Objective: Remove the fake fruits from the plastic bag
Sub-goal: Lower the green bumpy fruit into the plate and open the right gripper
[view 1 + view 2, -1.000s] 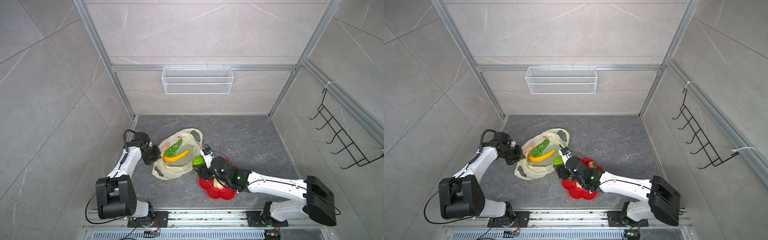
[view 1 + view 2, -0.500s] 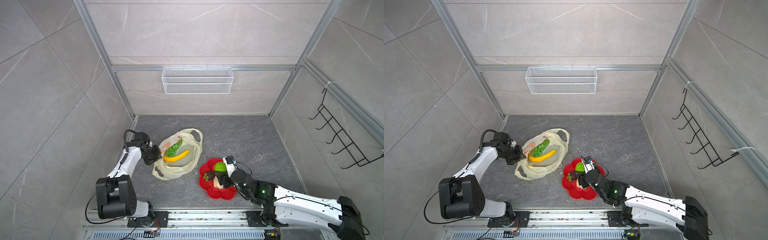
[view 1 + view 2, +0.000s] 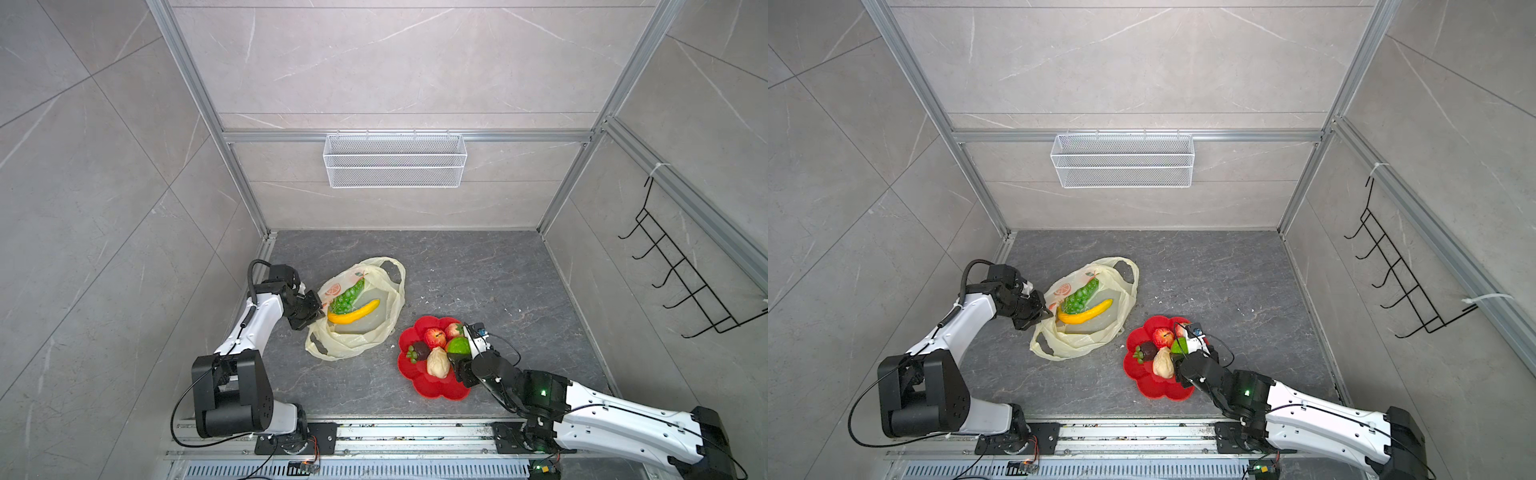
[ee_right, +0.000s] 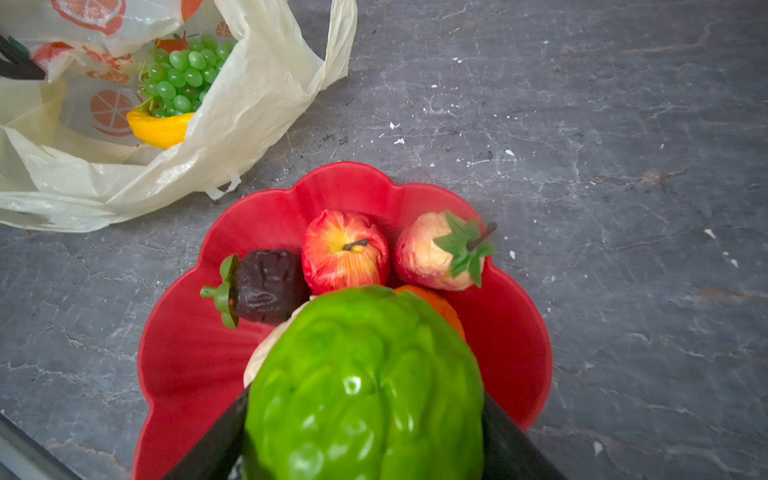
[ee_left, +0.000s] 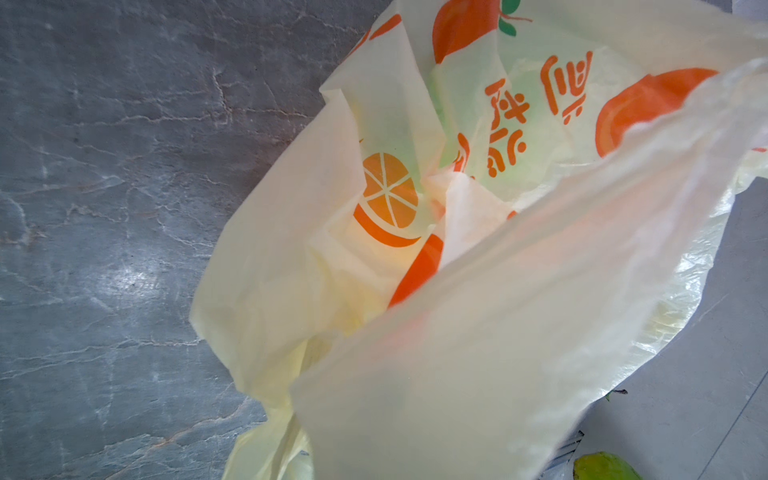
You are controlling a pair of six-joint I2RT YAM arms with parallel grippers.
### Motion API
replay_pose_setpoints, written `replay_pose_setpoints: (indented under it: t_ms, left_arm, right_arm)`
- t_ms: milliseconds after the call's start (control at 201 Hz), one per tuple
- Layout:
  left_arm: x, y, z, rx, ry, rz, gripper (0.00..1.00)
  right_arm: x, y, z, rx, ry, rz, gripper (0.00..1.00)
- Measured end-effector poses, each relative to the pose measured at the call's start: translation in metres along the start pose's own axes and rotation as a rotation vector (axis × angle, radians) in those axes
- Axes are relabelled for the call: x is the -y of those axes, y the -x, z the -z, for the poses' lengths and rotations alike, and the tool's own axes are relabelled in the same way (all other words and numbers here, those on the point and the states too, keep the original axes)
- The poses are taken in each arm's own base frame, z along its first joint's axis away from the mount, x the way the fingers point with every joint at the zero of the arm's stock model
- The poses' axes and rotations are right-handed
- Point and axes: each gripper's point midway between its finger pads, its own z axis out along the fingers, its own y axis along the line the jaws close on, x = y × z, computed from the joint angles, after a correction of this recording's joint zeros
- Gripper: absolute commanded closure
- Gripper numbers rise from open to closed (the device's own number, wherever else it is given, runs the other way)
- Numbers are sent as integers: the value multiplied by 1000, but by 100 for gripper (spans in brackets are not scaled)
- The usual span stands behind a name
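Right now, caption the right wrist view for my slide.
Right gripper holds green bumpy fruit over red plate; grapes and banana in plastic bag.

Red plate was flower-shaped, scalloped all round the rim, sitting flat on the grey marbled tabletop near the front edge, a bit right of middle. The right wrist view showed the plate up close, glossy, with little white crumbs scattered on the tabletop just past its far rim. A white wire basket hung on the back wall, well above the tabletop's back edge, in both top views. A black hook rack was up on the right wall. A metal rail ran along the front edge. Walls were all big grey tiles in an aluminium frame.
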Motion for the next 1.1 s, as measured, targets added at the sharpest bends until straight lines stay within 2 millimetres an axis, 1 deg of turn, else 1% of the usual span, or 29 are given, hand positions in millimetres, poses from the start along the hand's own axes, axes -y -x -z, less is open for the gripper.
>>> replay_pose_setpoints:
  t_ms: [174,289,423,682,836,991,1095]
  left_arm:
    - [0,0,0,0,0,0,100]
    - [0,0,0,0,0,0,100]
    - [0,0,0,0,0,0,100]
    - [0,0,0,-2,1,0,100]
    - [0,0,0,-2,1,0,100]
    - [0,0,-1,-2,1,1,100]
    - [0,0,-1,-2,1,1,100]
  right_arm:
    - [5,-20,-3,-66,-47,-23,41]
    - [2,-37,-7,-110,-80,7,40]
    - [3,-47,-10,-133,-123,46,39]
    - [4,-53,-13,-136,-162,79,36]
    - [3,-56,-15,-142,-176,97,27]
    - [0,-54,-14,-135,-171,98,24]
    - [0,-54,-14,-134,-170,98,17]
